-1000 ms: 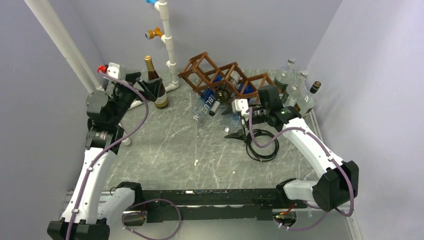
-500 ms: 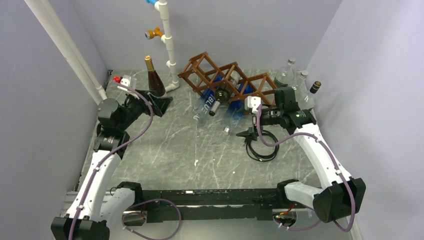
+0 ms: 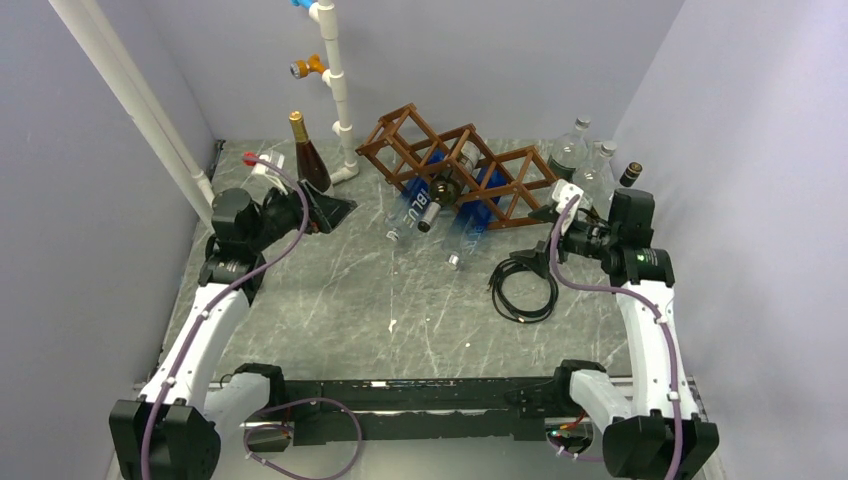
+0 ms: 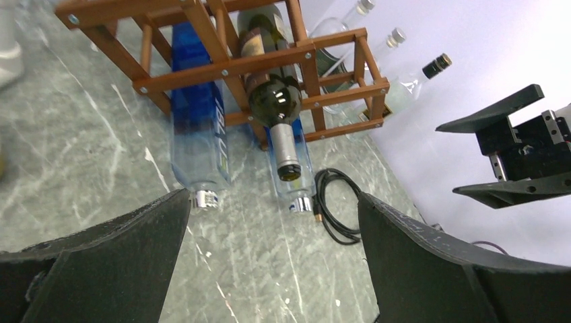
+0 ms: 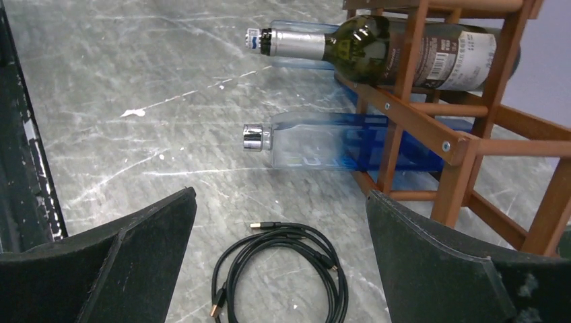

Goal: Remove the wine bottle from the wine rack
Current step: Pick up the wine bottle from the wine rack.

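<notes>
Flanking the wine bottle point(image 4: 273, 101) in the wine rack point(image 4: 222, 67): blue bottles point(image 4: 197, 134), a cable point(image 5: 291, 232) seemingly clear; both jaws apart.

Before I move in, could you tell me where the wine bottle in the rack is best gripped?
Grip the wine bottle by its foil-wrapped neck, approaching from the front of the wine rack. The body lies inside a cell, fenced by wooden bars; only the neck juts out free, above a blue bottle, so closing sideways seems safest.

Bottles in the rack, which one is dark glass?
The wine bottle, dark green with a silver foil neck; the two blue bottles are see-through.
</notes>
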Robot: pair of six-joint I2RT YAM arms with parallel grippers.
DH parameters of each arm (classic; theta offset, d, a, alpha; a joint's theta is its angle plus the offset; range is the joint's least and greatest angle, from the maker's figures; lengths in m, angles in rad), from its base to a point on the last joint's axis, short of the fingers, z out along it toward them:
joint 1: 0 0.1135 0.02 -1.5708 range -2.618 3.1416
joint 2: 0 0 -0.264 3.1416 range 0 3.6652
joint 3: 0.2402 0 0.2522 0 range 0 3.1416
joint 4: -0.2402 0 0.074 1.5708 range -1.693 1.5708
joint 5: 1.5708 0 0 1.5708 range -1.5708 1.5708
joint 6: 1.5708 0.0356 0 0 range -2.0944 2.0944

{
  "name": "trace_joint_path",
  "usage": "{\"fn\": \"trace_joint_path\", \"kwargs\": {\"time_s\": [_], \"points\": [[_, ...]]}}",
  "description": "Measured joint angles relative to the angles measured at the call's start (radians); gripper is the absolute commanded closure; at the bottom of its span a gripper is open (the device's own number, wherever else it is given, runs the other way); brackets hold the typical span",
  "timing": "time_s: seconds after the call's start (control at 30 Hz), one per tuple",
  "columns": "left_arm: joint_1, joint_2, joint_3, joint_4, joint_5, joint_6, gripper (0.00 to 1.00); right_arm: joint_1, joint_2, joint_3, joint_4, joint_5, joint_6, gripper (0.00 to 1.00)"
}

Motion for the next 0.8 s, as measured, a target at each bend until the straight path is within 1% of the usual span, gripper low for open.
{"fn": "trace_joint_path", "kwargs": {"time_s": [0.2, 0.37, 0.53, 0.8], "points": [[0.000, 0.054, 0.000, -0.009, 0.058, -0.043, 0.00, -0.059, -0.061, -0.095, 0.072, -0.018, 0.082, 0.00], [-0.034, 0.051, 0.001, -0.041, 0.039, -0.039, 0.00, -0.065, -0.074, -0.142, 0.095, 0.000, 0.119, 0.00], [-0.145, 0.047, 0.034, -0.150, -0.057, 0.012, 0.01, -0.066, -0.074, -0.143, 0.123, 0.026, 0.143, 0.00], [-0.333, 0.046, 0.138, -0.265, -0.295, 0.090, 0.00, -0.066, -0.087, -0.144, 0.134, 0.044, 0.159, 0.00]]}}
